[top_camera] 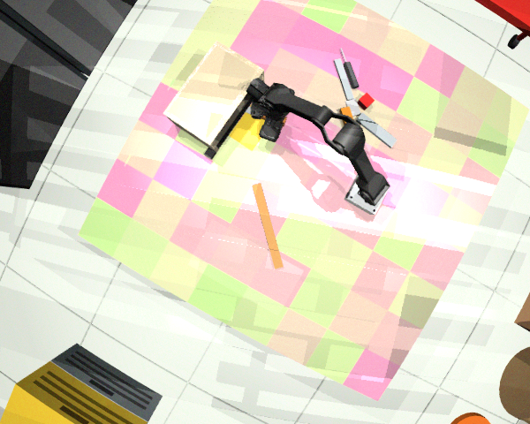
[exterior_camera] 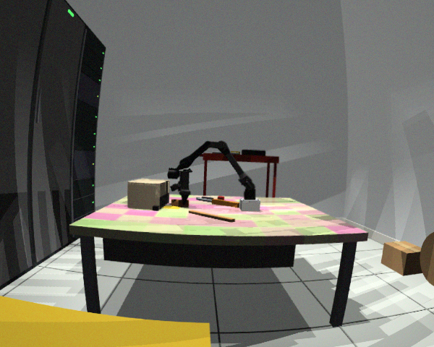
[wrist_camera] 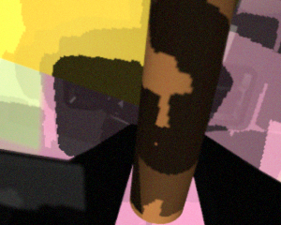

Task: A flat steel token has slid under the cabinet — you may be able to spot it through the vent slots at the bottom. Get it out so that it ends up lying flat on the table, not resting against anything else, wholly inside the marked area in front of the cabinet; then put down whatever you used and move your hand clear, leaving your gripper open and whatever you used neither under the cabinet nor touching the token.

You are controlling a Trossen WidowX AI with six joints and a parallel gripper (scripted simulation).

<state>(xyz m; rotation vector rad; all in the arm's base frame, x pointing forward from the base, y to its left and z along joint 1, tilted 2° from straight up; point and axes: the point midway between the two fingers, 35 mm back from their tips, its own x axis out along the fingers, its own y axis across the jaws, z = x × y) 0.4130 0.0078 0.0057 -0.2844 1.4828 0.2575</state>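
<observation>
- The arm reaches from its grey base plate (top_camera: 352, 199) across the checkered desk (top_camera: 329, 291) toward the beige cabinet (top_camera: 210, 91), which stands near the desk's far left corner.
- The claw (top_camera: 268, 128) points down just beside the yellow marked area (top_camera: 243, 132) directly in front of the cabinet.
- Its fingers pinch a brown cylindrical rod (wrist_camera: 170, 117); in the wrist view the rod runs roughly upright through the middle of the picture, mottled by dark shadow, with its round end low over a pink patch of the desk.
- The steel token cannot be made out in any view; whether it lies under the cabinet cannot be told.
- A long orange strip (top_camera: 267, 225) lies flat on the desk, well apart from the cabinet and the claw.
- Behind the arm lie two crossed grey bars (top_camera: 379, 129), a small red block (top_camera: 365, 100) and a dark stick (top_camera: 351, 74).
</observation>
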